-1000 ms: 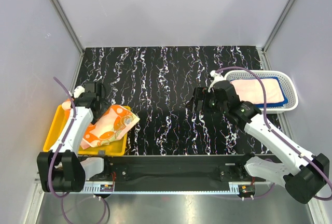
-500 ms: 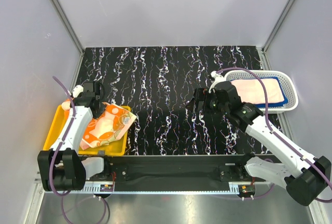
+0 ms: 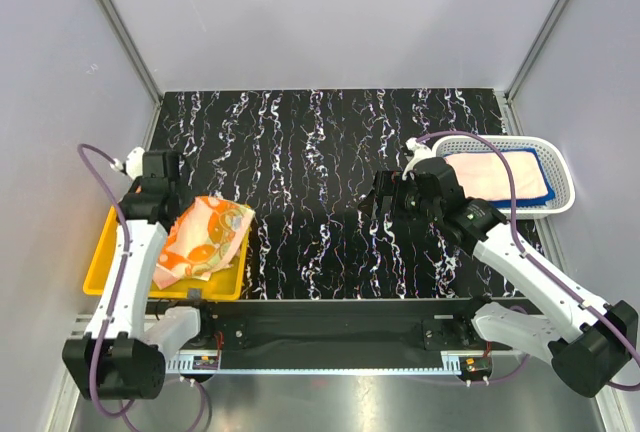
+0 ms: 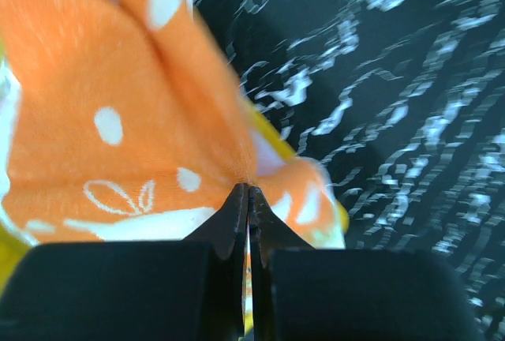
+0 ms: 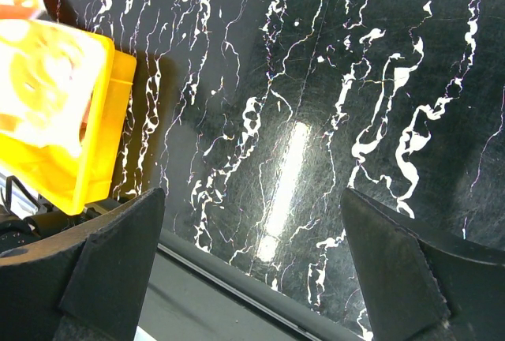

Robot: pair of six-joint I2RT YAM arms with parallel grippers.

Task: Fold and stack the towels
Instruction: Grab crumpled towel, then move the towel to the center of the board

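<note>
An orange towel (image 3: 205,240) with white dots and shapes hangs bunched over the yellow bin (image 3: 103,257) at the left. My left gripper (image 3: 172,215) is shut on a pinched fold of it; in the left wrist view the closed tips (image 4: 248,189) bite the orange towel (image 4: 118,120), which fills the left of that view. My right gripper (image 3: 385,197) hovers open over the middle of the black marbled table, with nothing between its fingers (image 5: 118,238). A pale pink towel (image 3: 495,174) lies folded on a blue towel (image 3: 545,182) in the basket at the right.
The white mesh basket (image 3: 567,192) sits at the table's right edge. The yellow bin (image 5: 99,132) sits at the near left, its corner showing in the right wrist view. Grey walls enclose the table on three sides.
My left gripper has gone from open to shut on the orange towel and has drawn back toward the left wall, lifting the cloth. The right arm has barely moved.
</note>
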